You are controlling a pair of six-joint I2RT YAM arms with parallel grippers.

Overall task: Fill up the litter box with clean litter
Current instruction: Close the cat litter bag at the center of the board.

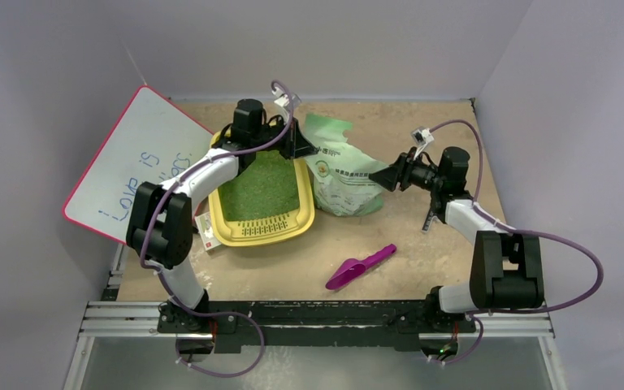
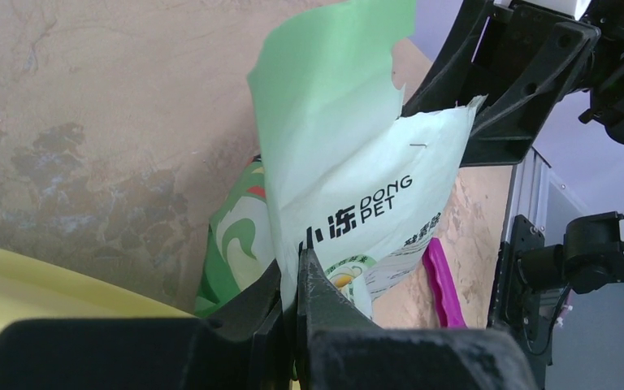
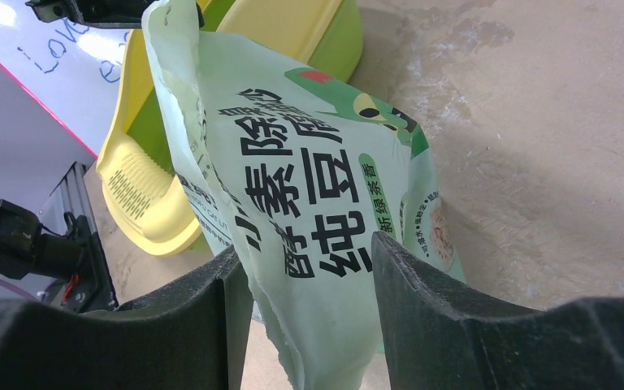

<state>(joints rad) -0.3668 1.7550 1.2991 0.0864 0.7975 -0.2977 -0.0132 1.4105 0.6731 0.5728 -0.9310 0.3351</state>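
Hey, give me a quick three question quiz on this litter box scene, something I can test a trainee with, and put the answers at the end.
1. True or false: green litter lies in the litter box.
2. Which tool is clamped on the bag? A, left; B, right; C, neither.
3. Fill the gap: the scoop lying on the table is coloured ____.
Key: 1 true. 2 A: the left tool pinches the bag's top edge, while the right tool is open with the bag between its fingers. 3 purple.

Litter [image 1: 262, 185] in litter box [image 1: 253, 236], bag [image 1: 343, 180] just right, scoop [image 1: 359, 266] nearer.
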